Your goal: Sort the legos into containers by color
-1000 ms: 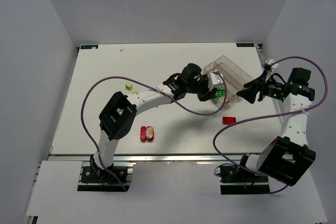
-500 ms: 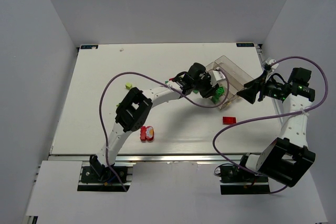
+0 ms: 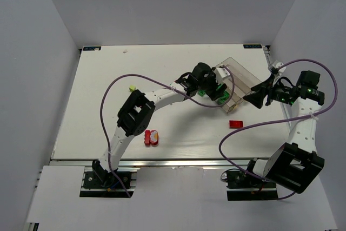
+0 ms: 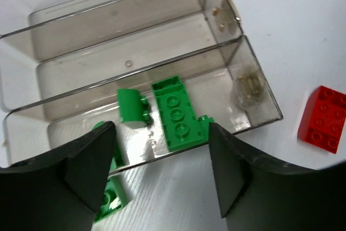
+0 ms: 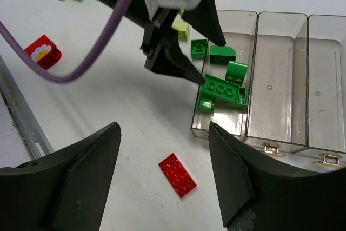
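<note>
The clear tray (image 3: pixel 243 77) has three compartments and shows in the left wrist view (image 4: pixel 108 31) and the right wrist view (image 5: pixel 281 79). Several dark green bricks lie in its end compartment, among them a long one (image 4: pixel 178 113) and a curved one (image 4: pixel 131 106). Another green brick (image 4: pixel 111 198) lies just outside the tray wall. My left gripper (image 3: pixel 219 89) hovers over that compartment's edge, open and empty. My right gripper (image 5: pixel 163 133) is open and empty near a red brick (image 5: pixel 177 174), which also shows from above (image 3: pixel 235 124).
A red brick with a white flower (image 3: pixel 152 137) lies at the front middle. A pale yellow-green brick (image 3: pixel 131 87) lies left of the left arm, and another (image 5: pixel 181 28) lies beside the tray. Purple cables loop over the table.
The left arm's elbow has swung to the right and its wrist has shifted slightly over the tray's end compartment. The right arm has not moved.
</note>
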